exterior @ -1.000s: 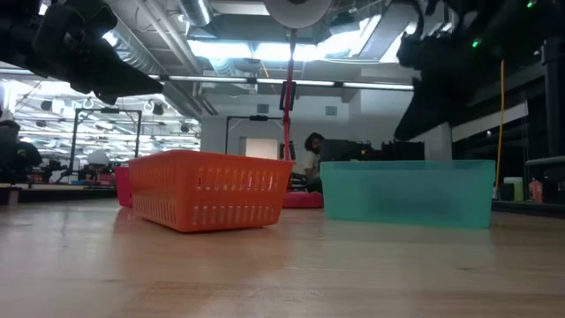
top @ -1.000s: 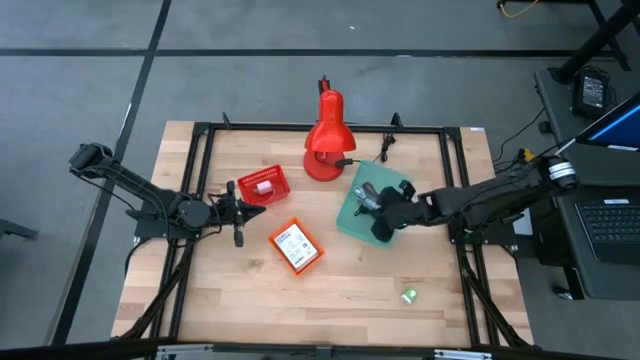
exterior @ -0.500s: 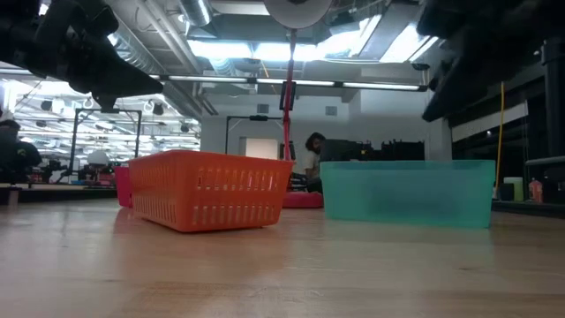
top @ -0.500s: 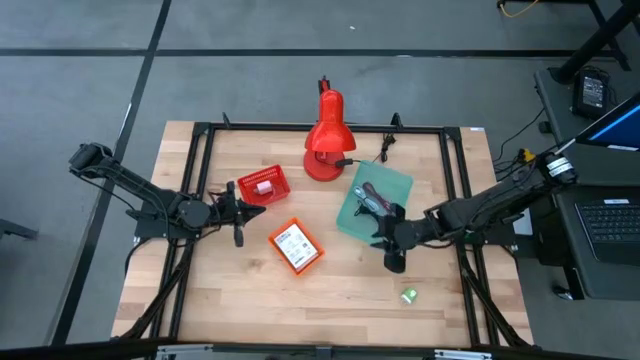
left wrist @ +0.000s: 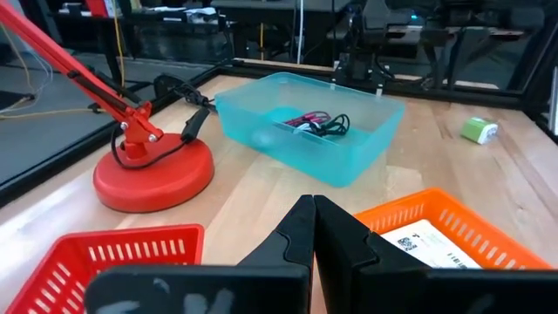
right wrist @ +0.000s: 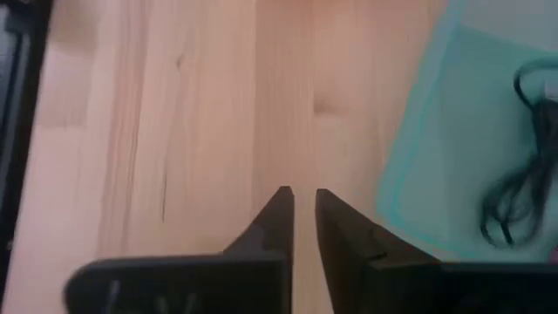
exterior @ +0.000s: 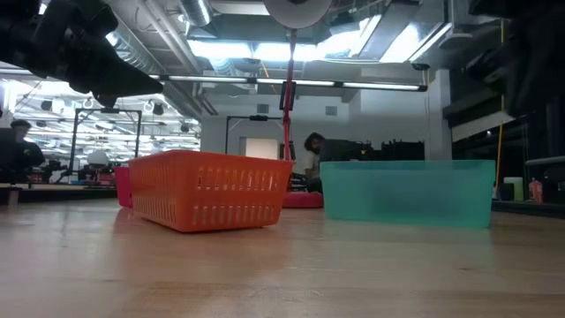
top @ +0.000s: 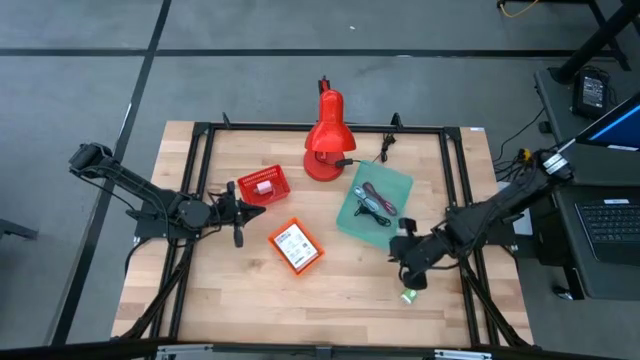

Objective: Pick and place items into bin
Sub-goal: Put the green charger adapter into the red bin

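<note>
The small green piece [top: 409, 296] lies on the wooden table [top: 330, 300] just below the right gripper [top: 408, 280], which hangs over it with nothing between its fingers [right wrist: 272, 218]; these stand narrowly apart, a thin slit of bare wood showing between the tips. From above, the gripper's dark body partly covers the piece, so its shape and long axis are hard to make out; in the left wrist view it shows as a short stub [left wrist: 479, 130] lying on its side. Just beside this gripper, toward the lamp, sits the teal bin [top: 345, 222], holding the black coiled cable [top: 377, 208] and a purple strap [top: 366, 192], both stretched slantwise across the bin. Farther off stands an orange basket [top: 296, 247] with a white printed card [top: 292, 243], its long axis slanted. The left gripper [top: 238, 213] waits fully closed near a red basket [top: 262, 185] that holds a pink cube [top: 264, 187]. The red desk lamp [top: 325, 135] stands beyond.
</note>
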### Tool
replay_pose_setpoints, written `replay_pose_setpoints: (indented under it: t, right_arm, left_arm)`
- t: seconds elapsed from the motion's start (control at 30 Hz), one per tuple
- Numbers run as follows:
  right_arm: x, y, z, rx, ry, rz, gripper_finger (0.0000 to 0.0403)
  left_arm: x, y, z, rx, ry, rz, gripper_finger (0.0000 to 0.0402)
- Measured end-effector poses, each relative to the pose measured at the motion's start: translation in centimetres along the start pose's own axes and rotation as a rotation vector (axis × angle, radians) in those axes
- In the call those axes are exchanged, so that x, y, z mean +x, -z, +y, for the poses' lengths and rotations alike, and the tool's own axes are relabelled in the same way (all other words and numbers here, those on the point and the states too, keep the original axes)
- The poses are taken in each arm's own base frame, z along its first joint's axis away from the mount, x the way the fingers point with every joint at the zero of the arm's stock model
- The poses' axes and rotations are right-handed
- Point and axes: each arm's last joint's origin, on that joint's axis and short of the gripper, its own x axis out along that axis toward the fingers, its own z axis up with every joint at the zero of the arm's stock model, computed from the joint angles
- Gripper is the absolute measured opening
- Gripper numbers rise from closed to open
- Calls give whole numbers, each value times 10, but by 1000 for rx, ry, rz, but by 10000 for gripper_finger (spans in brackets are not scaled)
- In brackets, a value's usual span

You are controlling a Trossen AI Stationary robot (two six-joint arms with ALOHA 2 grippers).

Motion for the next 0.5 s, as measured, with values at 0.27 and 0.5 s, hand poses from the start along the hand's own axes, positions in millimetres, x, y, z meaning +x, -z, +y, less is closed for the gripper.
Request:
replay_pose_setpoints:
  t: [0.27, 0.5]
  right_arm:
    - [-8, 7, 28, -115, 38, 80, 5]
    - [-15, 23, 49, -156, 86, 2, 1]
  left_arm:
    - [0, 0, 0, -49, -6, -2, 2]
    - [0, 0, 0, -51, -7, -2, 2]
